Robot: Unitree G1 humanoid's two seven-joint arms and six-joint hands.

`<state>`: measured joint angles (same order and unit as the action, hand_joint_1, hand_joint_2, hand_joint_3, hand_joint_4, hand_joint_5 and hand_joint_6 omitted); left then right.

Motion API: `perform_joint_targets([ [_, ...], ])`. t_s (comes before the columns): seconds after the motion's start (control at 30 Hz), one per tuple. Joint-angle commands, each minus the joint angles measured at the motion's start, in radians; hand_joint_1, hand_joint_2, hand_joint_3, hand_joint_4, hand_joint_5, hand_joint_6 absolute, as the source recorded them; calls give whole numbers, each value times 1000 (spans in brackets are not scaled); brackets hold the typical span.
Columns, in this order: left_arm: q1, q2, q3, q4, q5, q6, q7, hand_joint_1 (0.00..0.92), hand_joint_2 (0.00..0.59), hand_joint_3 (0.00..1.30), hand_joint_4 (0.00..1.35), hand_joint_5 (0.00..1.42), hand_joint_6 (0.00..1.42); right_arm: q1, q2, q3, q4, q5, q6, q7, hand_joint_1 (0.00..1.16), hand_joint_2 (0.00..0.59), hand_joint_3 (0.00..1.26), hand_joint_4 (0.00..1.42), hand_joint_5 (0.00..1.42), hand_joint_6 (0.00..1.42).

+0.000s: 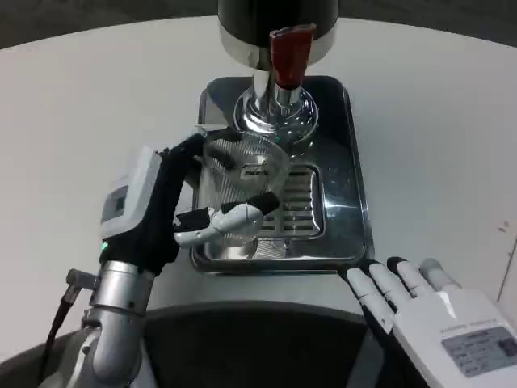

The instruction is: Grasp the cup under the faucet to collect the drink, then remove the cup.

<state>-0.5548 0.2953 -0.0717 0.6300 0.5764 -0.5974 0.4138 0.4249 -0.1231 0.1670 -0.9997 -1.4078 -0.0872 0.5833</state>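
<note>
A clear plastic cup is held above the slotted grille of a steel drip tray, just in front of the dispenser's faucet with its red lever. My left hand wraps around the cup from the left, thumb and fingers curled against its wall. My right hand is held above the table's near edge, right of the tray, fingers apart and holding nothing. No liquid is visible in the cup.
The dark dispenser body rises at the back of the tray. White table spreads to both sides. The table's near edge curves just below the tray.
</note>
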Motion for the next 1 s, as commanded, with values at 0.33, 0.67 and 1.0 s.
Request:
perform_joint_targets([
  [0.33, -133, -64, -106, 188, 46, 44, 198, 477, 345, 890, 1038, 806, 745, 75, 11, -46, -42, 41, -28, -31, 873, 285, 0, 0, 0, 0],
  [0.67, -223, -87, -160, 293, 60, 74, 293, 467, 350, 891, 1038, 816, 756, 94, 5, -77, -35, 82, -36, -38, 873, 285, 0, 0, 0, 0],
  [1.0, -300, -125, -187, 394, 48, 83, 333, 453, 346, 899, 1026, 832, 801, 102, 3, -100, -26, 109, -37, -39, 873, 285, 0, 0, 0, 0],
])
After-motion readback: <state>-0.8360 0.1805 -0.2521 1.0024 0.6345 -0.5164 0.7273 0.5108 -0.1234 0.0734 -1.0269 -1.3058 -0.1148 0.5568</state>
